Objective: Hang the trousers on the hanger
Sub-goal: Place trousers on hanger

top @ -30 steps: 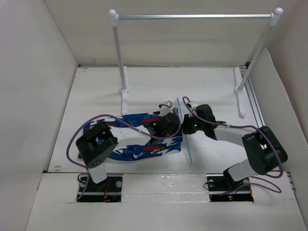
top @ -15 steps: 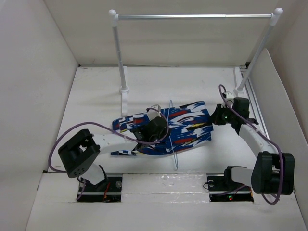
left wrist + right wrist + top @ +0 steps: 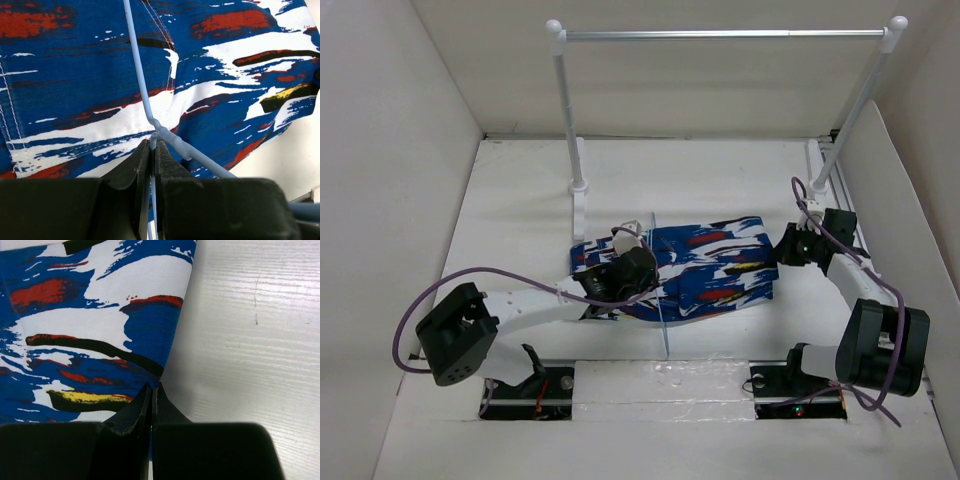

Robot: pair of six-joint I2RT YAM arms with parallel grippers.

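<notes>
Top external view showed the trousers (image 3: 715, 265) spread flat in the middle of the desk (image 3: 520, 190), a little nearer to its right edge. The hanger (image 3: 662, 330) crossed them as a thin blue line that ran from the far side toward the near edge. The left gripper (image 3: 151, 146) was fully closed on the wire of the hanger at its twisted neck, with the cloth just behind it. The right gripper (image 3: 151, 388) was pinched tight on the very hem of the trousers at their right end. I judged two risks. The thin wire could turn between the jaws, so the hanger would tip over. The small bite on the hem could also slip out if that arm pulled while the cloth dragged on the wire.
</notes>
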